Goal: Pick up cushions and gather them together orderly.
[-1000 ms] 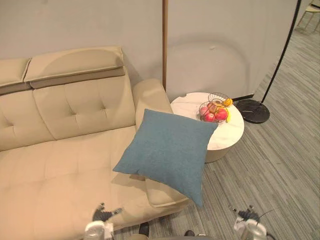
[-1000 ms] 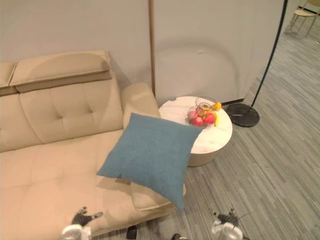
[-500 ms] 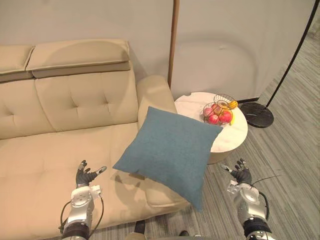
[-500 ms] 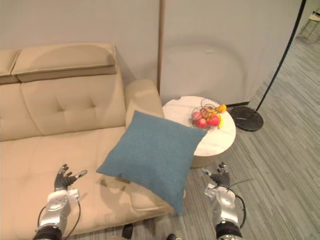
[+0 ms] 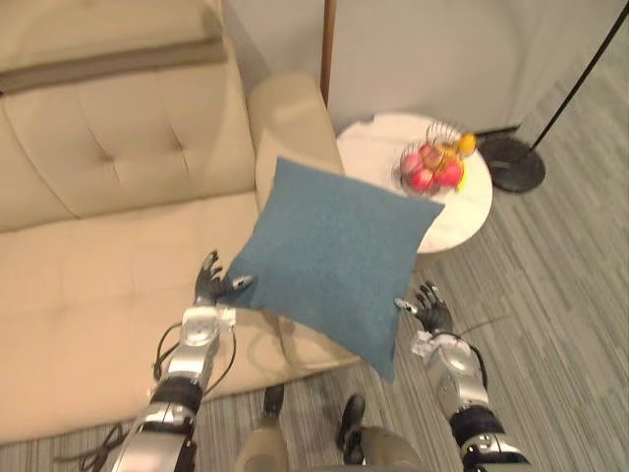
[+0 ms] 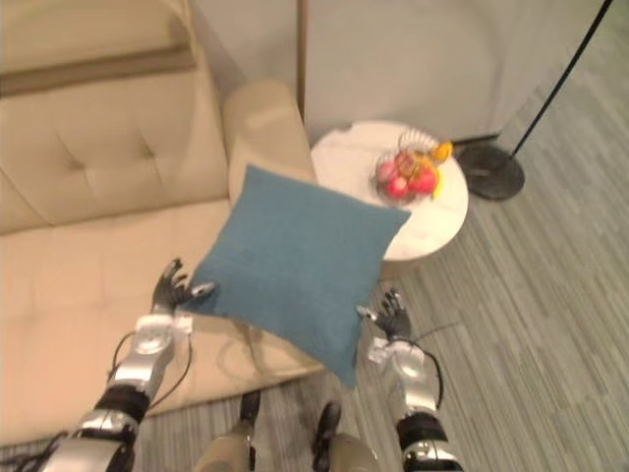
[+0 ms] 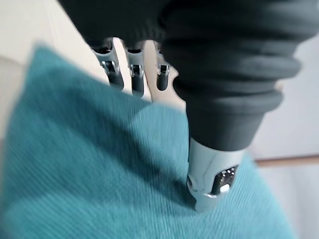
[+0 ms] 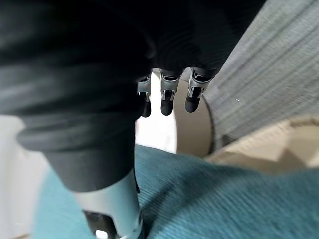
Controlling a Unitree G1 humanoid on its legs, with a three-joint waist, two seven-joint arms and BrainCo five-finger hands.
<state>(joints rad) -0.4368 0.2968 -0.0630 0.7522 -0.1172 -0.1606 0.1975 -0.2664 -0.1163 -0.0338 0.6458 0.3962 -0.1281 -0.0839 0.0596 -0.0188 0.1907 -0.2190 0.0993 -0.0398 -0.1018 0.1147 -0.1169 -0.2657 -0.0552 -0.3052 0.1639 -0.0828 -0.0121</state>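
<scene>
Beige sofa (image 5: 88,285), blue cushion (image 5: 334,261) propped against its arm, left hand (image 5: 209,288) by one corner, right hand (image 5: 429,313) near opposite edge, both spread open, empty.

Cushion (image 5: 334,261) against sofa armrest (image 5: 285,123); table (image 5: 378,162) right; basket (image 5: 439,160) on table.

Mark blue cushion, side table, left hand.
blue cushion (image 5: 334,258), left eye view, centre of face
round side table (image 5: 377,147), left eye view, bare part of top
left hand (image 5: 208,290), left eye view, middle of hand

The left hand (image 5: 208,287) and right hand (image 5: 430,314) have dark ribbed covers, silver fingers (image 8: 168,94).
</scene>
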